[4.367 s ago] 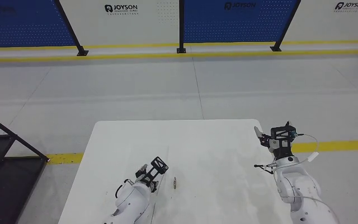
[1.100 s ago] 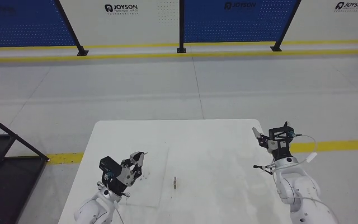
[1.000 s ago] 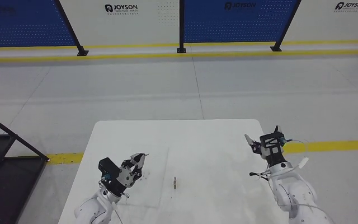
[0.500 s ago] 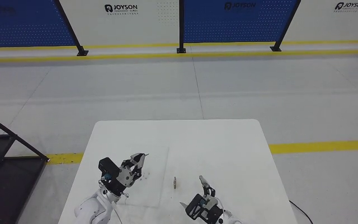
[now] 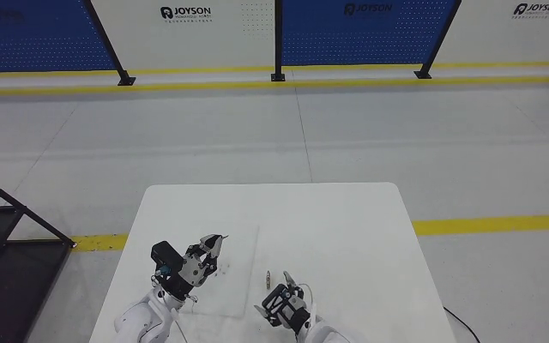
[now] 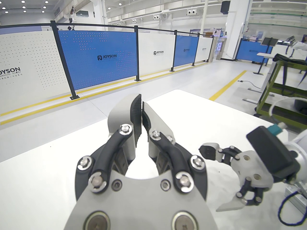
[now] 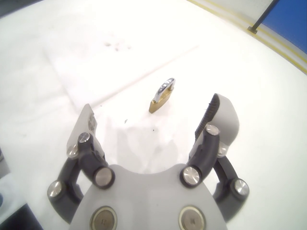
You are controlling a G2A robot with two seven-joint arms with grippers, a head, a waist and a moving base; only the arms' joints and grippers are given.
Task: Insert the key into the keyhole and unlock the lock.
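On the white tabletop [image 5: 343, 223] my open right pincer [image 5: 273, 294] has swung in beside the lock [image 5: 268, 279]; my left pincer [image 5: 214, 243] stays closed.

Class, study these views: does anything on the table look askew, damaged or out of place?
Little stands out. The padlock seems to rest on its narrow edge rather than flat, just ahead of the open right gripper. Dark specks dot the table.

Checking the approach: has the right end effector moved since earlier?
Yes. The right end effector left the right edge of the table and now is beside the padlock.
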